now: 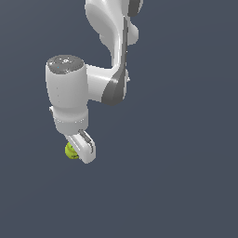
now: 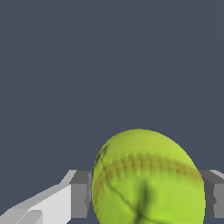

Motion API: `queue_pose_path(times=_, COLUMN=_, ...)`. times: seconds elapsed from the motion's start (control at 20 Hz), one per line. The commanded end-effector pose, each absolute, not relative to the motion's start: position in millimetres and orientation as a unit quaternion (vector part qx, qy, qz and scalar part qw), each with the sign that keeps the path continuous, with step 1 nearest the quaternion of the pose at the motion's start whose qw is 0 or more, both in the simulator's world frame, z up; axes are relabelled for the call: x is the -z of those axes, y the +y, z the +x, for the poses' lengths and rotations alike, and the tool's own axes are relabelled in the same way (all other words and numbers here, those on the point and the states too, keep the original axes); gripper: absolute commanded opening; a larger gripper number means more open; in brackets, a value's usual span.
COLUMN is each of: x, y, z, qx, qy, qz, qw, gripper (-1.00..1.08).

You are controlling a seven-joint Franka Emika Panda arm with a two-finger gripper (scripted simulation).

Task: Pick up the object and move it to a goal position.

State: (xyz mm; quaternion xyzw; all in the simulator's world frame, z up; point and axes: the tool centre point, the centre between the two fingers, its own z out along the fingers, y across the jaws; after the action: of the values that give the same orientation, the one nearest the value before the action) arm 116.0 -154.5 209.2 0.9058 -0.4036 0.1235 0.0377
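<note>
The yellow-green ball (image 1: 71,151) with a faint darker seam sits between the fingers of my gripper (image 1: 77,152) at the lower end of the white arm. In the wrist view the ball (image 2: 146,179) fills the space between the two grey finger pads (image 2: 79,194), which press on both its sides. The gripper is shut on the ball. The white gripper body hides part of the ball in the exterior view. No goal mark shows in either view.
A plain dark blue-grey surface (image 1: 186,186) fills both views. The white arm's links (image 1: 111,56) rise toward the upper middle of the exterior view.
</note>
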Motion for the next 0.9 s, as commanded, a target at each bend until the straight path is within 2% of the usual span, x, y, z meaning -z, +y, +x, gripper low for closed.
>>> queue_pose_path(times=0.0, x=-234, y=-163, z=121, qx=-0.140, qy=-0.432, qz=0.890, qw=0.042, gripper=-1.00)
queue_pose_path(times=0.5, x=-325, y=-195, z=127, qx=-0.197, qy=-0.534, qz=0.820, qw=0.062, gripper=-1.00)
queue_pose_path(times=0.85, x=-369, y=-208, z=123, qx=-0.223, qy=-0.580, qz=0.780, qw=0.073, gripper=-1.00)
